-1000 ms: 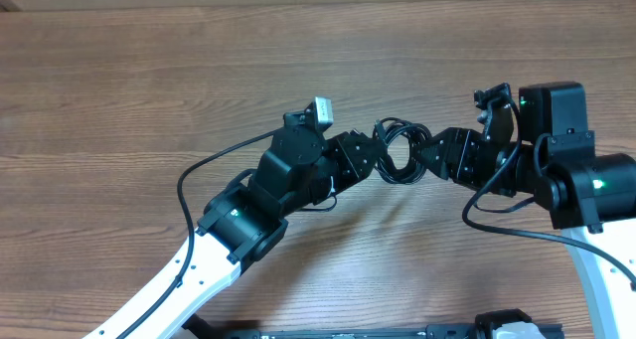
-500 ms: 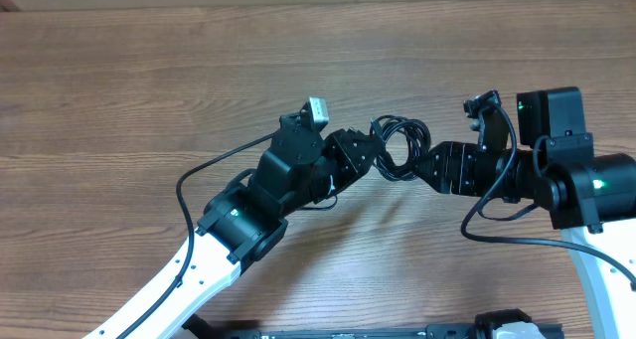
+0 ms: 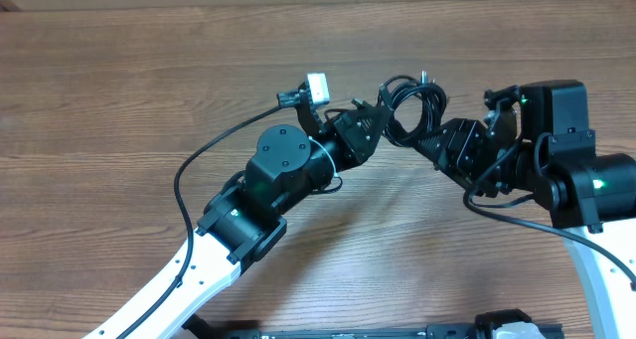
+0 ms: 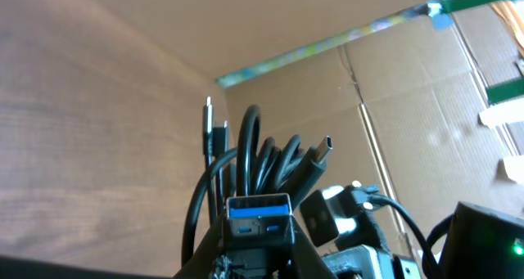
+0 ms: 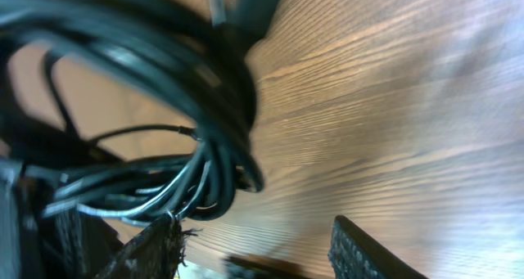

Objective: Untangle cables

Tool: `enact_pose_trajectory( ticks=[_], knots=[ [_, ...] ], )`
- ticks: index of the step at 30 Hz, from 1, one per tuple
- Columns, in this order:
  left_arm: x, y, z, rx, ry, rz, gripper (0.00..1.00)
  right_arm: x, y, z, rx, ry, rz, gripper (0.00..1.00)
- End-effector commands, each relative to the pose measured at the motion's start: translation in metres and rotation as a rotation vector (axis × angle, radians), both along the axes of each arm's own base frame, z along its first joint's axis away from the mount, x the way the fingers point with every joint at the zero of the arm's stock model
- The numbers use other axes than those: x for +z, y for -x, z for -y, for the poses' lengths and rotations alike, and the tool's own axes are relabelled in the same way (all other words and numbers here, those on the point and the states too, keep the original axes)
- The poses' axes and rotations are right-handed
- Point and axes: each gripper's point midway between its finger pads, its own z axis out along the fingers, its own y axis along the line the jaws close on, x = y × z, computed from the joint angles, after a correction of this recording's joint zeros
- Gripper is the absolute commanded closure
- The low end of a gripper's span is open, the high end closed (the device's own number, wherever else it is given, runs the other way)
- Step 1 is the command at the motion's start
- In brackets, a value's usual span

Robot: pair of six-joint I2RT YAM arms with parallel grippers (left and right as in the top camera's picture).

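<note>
Cables (image 3: 411,108) moved up-table, coil apparently hiding the left jaws' grip.

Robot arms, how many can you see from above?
2. The left arm comes from the lower left, the right arm from the right; they meet at the cables. None seems hidden.

No text, label, brand, number or sign can be read in any of the views; coloured markings are seen on the tape strip (image 4: 327,43) along the top of the cardboard wall (image 4: 409,115) in the left wrist view, but they are too blurred to be made out.
</note>
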Motion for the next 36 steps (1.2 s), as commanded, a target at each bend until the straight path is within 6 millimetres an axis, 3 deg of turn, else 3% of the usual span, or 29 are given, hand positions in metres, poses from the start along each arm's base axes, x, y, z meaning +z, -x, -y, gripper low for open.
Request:
enact_pose_trajectory(
  ticks=[1,8,15,26,36],
  knots=[
    [0.023,0.002,-0.002,0.006,-0.042,0.16,0.96,0.002,-0.002,-0.002,-0.176,-0.119,-0.143,0.48],
    [0.046,0.001,-0.003,0.016,-0.069,0.328,0.96,0.024,-0.014,-0.015,-0.198,-0.262,-0.138,0.54],
    [0.053,-0.005,-0.009,0.071,-0.06,0.347,0.96,0.042,-0.027,-0.022,-0.203,-0.337,-0.089,0.59],
    [0.073,0.006,-0.002,0.052,0.042,0.367,0.96,0.037,-0.034,-0.016,-0.249,-0.319,-0.092,0.58],
    [0.073,0.009,0.001,0.027,0.056,0.356,0.96,0.027,-0.054,0.012,-0.305,-0.118,0.063,0.59]
  ],
)
